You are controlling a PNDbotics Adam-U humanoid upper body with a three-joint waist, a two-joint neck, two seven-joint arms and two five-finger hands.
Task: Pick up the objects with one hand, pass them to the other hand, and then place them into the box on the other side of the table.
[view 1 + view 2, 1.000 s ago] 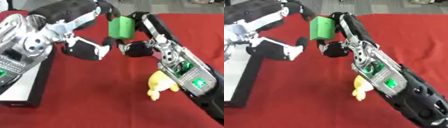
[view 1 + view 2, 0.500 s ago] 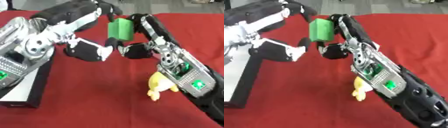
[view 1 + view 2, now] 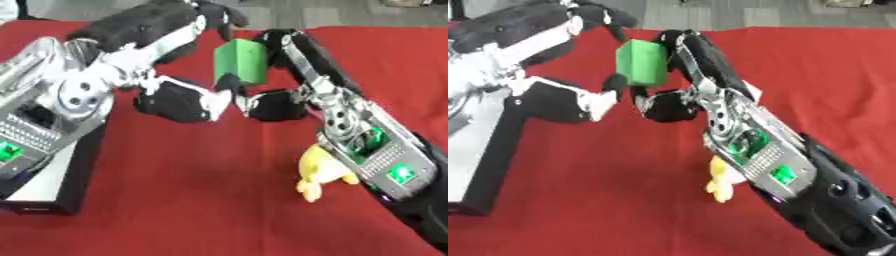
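A green block [image 3: 241, 61] hangs in the air over the red table at the top middle. My right hand [image 3: 297, 52] is shut on it, fingers down its right face and thumb below it. From the left, my left hand [image 3: 179, 100] spans the block's other side. Its thumb tip touches the block's lower left edge, and its fingers [image 3: 610, 17] arch just above the top corner without closing on it. A yellow duck toy [image 3: 322, 170] lies on the cloth, partly under my right forearm.
A box [image 3: 52, 185] with a white inside and black walls stands at the left edge, under my left forearm. Red cloth [image 3: 192, 200] covers the table, with bare cloth in the lower middle and at the far right.
My left hand has stayed by the green block, and its thumb is still at the block's lower edge. The right hand keeps hold of the block in nearly the same place.
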